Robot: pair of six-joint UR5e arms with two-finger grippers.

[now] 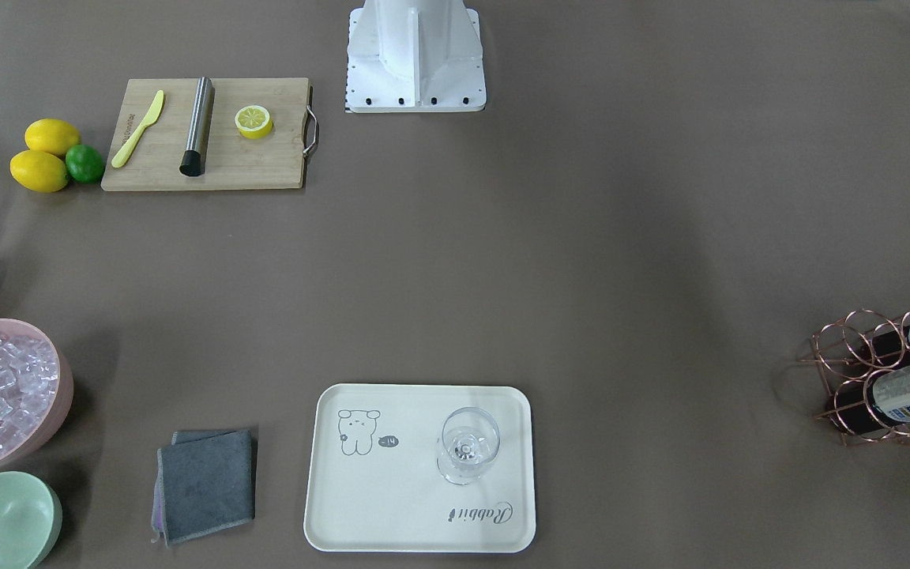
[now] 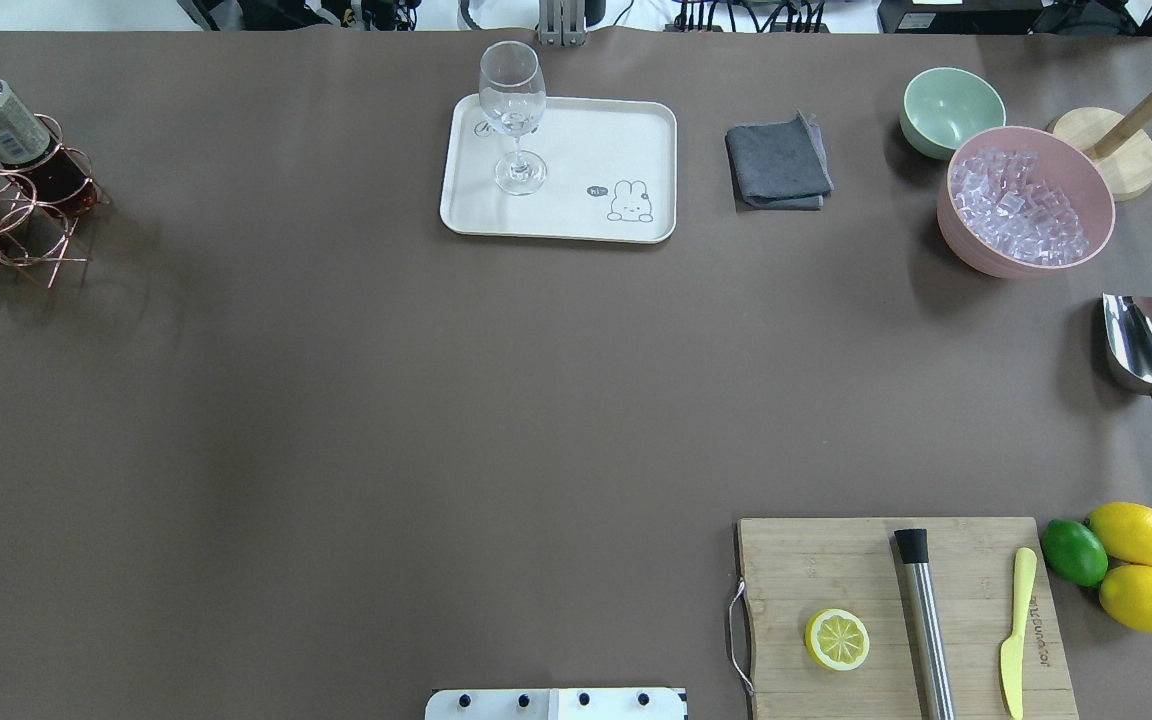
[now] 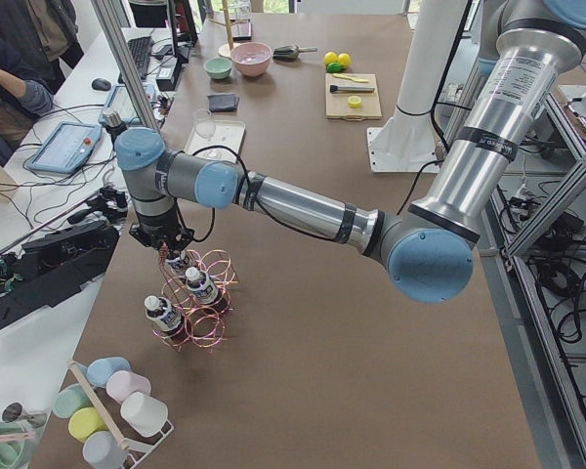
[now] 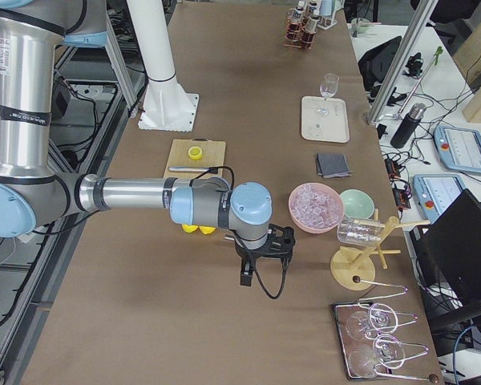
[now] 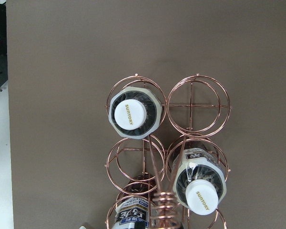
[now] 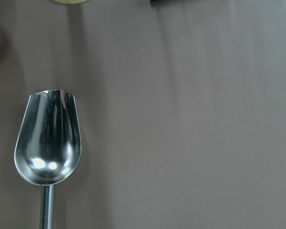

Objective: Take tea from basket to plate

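Basket [image 5: 191, 105] holds the tea [image 5: 200, 196] — left tool [image 3: 164, 244] above, cannot tell how open

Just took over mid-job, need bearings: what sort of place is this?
Most likely a robotics lab staged as a drinks station: a tablet on a side desk beside the table, aluminium framing, and props such as a bowl of ice and a basket of bottles.
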